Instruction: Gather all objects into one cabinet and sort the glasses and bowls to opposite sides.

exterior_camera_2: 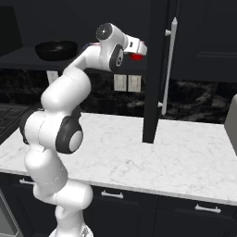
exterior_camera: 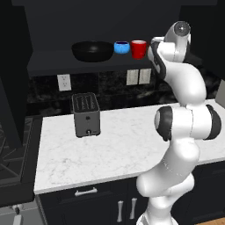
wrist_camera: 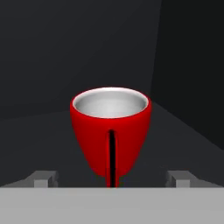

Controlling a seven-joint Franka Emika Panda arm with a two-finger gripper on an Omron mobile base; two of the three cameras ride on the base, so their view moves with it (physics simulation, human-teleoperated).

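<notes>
On the black cabinet's dark shelf board (exterior_camera: pixel 52 61) a wide black bowl (exterior_camera: pixel 92 50) stands at the left. Right of it come a small blue bowl (exterior_camera: pixel 121 47) and a red cup (exterior_camera: pixel 138 49). The black bowl (exterior_camera_2: pixel 56 50) is also seen in the right base view. My gripper (exterior_camera_2: pixel 139 52) reaches into the cabinet's right part, with a bit of red cup (exterior_camera_2: pixel 135 56) under it. In the hand view a red cup (wrist_camera: pixel 110 131) with a pale inside stands upright on the shelf. My gripper (wrist_camera: pixel 111 178) is open, its fingertips (wrist_camera: pixel 43 178) wide on either side of the cup's foot, not touching it.
A grey toaster (exterior_camera: pixel 86 114) stands on the white marble counter (exterior_camera: pixel 123 145). A dark open cabinet door (exterior_camera_2: pixel 150 92) with a long handle (exterior_camera_2: pixel 171 60) hangs above the counter right of my hand. A stove (exterior_camera: pixel 11 162) lies at the far left.
</notes>
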